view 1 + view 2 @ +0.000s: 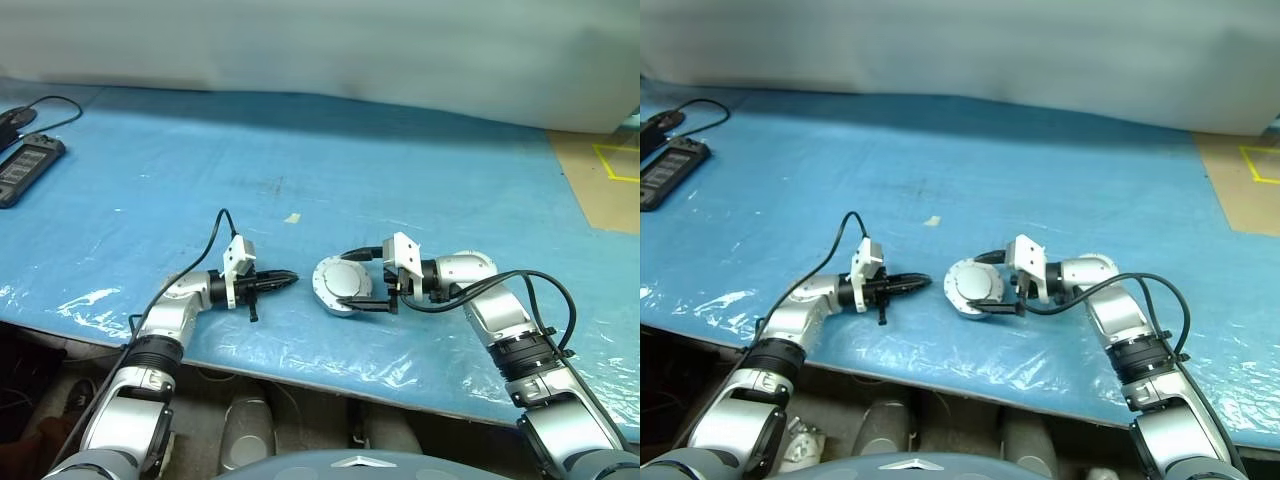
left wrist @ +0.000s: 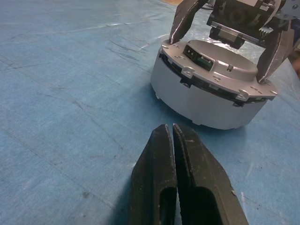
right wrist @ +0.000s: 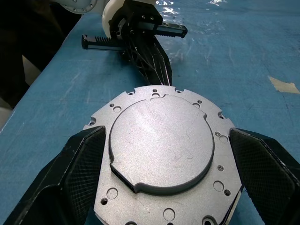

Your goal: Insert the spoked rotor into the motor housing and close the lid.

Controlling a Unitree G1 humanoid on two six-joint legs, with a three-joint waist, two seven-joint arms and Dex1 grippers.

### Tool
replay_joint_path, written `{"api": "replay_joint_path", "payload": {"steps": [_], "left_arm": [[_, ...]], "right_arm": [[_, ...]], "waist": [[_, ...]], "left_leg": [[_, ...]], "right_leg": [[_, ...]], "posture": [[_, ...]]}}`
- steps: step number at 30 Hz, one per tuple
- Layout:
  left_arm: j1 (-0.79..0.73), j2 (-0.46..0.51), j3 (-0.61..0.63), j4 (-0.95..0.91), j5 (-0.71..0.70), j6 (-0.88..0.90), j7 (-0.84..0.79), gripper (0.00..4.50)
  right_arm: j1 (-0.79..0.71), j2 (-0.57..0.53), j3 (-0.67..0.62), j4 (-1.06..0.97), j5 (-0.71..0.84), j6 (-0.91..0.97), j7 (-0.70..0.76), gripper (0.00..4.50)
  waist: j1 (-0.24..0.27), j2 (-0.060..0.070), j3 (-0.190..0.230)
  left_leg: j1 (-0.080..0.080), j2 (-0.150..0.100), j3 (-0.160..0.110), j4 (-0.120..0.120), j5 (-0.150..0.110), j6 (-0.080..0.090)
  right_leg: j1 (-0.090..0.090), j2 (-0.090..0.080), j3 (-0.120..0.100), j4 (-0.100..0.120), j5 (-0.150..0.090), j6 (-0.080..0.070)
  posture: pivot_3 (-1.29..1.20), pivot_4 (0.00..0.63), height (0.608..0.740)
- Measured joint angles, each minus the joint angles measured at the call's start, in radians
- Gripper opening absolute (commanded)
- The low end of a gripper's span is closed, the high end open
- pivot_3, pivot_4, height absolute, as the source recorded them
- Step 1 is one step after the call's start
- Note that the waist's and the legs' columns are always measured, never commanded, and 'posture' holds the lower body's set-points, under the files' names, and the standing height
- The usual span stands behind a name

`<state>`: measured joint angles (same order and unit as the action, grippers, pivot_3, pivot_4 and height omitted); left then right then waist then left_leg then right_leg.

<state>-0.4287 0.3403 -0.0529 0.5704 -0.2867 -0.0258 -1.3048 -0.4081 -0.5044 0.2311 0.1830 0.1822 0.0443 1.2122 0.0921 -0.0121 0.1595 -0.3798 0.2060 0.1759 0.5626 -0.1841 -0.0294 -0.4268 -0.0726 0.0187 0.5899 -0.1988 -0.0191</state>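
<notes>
r gripper [image 3: 154, 187] fingers spread wide either side of lid [image 3: 161, 145], seated on motor housing [image 2: 206, 101]; l gripper [image 2: 172, 140] clenched, empty. risk: uneven squeeze skews lid.

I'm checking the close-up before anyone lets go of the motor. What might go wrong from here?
1. The right claw has its fingers wide on either side of the lid on the motor housing; pulling away could drag the assembly along the blue sheet.
2. A dark gap shows under the lid's rim, so it may not be fully seated.
3. The shut left claw points at the housing, close enough to knock it.
</notes>
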Motion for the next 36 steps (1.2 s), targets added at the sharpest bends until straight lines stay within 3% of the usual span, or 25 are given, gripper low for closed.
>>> {"api": "replay_joint_path", "payload": {"steps": [25, 27, 29, 34, 36], "left_arm": [[-0.003, -0.002, 0.000, 0.017, 0.000, -0.022, 0.000, 0.11], [-0.002, -0.002, 0.000, 0.017, 0.000, -0.022, 0.000, 0.11], [-0.002, -0.002, 0.000, 0.016, 0.000, -0.021, 0.000, 0.11], [-0.002, -0.002, 0.000, 0.015, 0.000, -0.018, 0.000, 0.11], [-0.002, -0.002, 0.000, 0.015, 0.000, -0.017, 0.000, 0.11]], "right_arm": [[0.001, -0.005, 0.000, 0.000, -0.002, -0.015, -0.015, 4.46], [0.002, -0.005, 0.000, 0.001, -0.005, -0.033, -0.016, 4.08], [0.004, -0.004, 0.002, 0.001, -0.006, -0.048, -0.016, 4.08], [0.006, -0.004, 0.001, 0.001, 0.023, -0.016, 0.002, 2.95], [0.006, -0.004, 0.000, 0.001, 0.024, -0.016, 0.001, 2.95]], "waist": [[0.000, 0.000, 0.000], [0.000, 0.000, 0.000], [0.000, 0.000, 0.000], [0.000, 0.000, 0.000], [0.000, 0.000, 0.000]], "left_leg": [[0.000, 0.000, 0.000, 0.000, 0.000, 0.000], [0.000, 0.000, 0.000, 0.000, 0.000, 0.000], [0.000, 0.000, 0.000, 0.000, 0.000, 0.000], [0.000, 0.000, 0.000, 0.000, 0.000, 0.000], [0.000, 0.000, 0.000, 0.000, 0.000, 0.000]], "right_leg": [[0.000, 0.000, 0.000, 0.000, 0.000, 0.000], [0.000, 0.000, 0.000, 0.000, 0.000, 0.000], [0.000, 0.000, 0.000, 0.000, 0.000, 0.000], [0.000, 0.000, 0.000, 0.000, 0.000, 0.000], [0.000, 0.000, 0.000, 0.000, 0.000, 0.000]], "posture": [[0.00, 0.150, 0.740], [0.00, 0.150, 0.740], [0.00, 0.150, 0.740], [0.00, 0.150, 0.740], [0.00, 0.150, 0.740]]}}
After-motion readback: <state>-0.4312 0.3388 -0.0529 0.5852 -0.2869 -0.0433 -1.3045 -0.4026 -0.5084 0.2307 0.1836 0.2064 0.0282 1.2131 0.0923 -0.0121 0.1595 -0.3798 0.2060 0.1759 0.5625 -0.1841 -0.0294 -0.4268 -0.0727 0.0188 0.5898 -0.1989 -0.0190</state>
